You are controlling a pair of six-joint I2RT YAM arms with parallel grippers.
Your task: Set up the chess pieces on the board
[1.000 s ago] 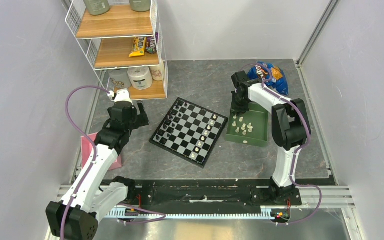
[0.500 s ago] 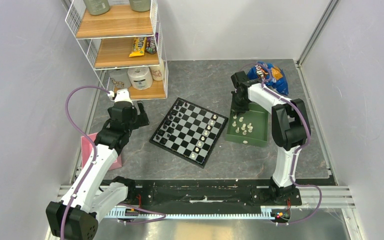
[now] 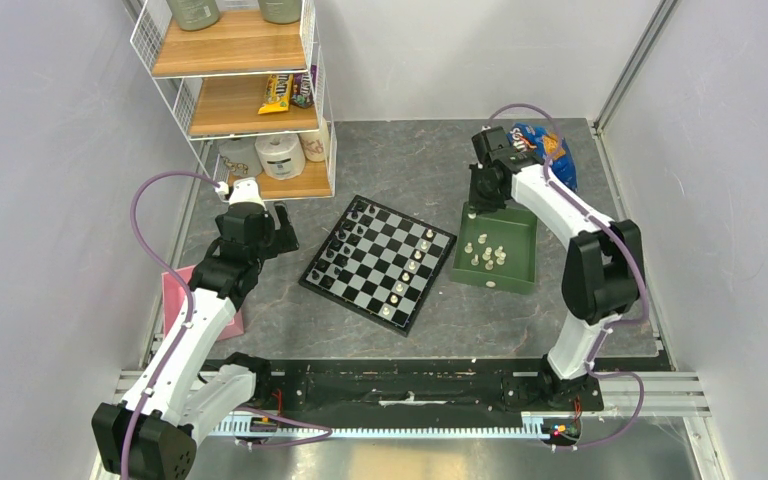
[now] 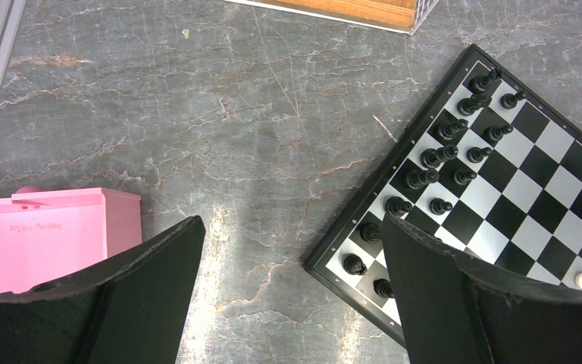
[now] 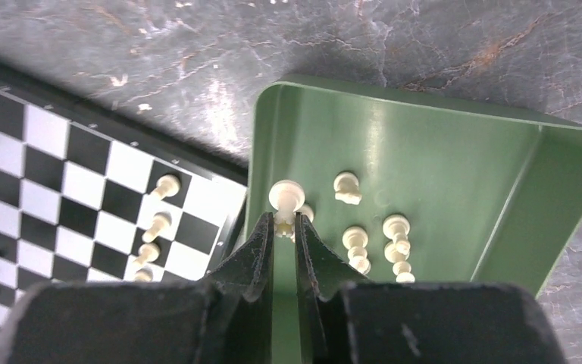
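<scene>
Cream piece [image 5: 286, 196]: small, with a wide round base, likely a rook; it sits just right of the board [image 5: 83, 174], over the nearest corner of the green tray [image 5: 455, 152].
Right gripper [image 5: 284, 221]: fingers clamped on the piece's top end, its base hanging free.
Left gripper [image 4: 292, 227]: fingers wide apart, nothing between them, off the board's left side.
Doing it well: carry it high over the tray wall to the empty back row on the board's right edge, then set it upright on a free square.
Others: more cream pieces [image 5: 356, 246] lie in the tray; black pieces [image 4: 439, 155] line the board's left edge.
</scene>
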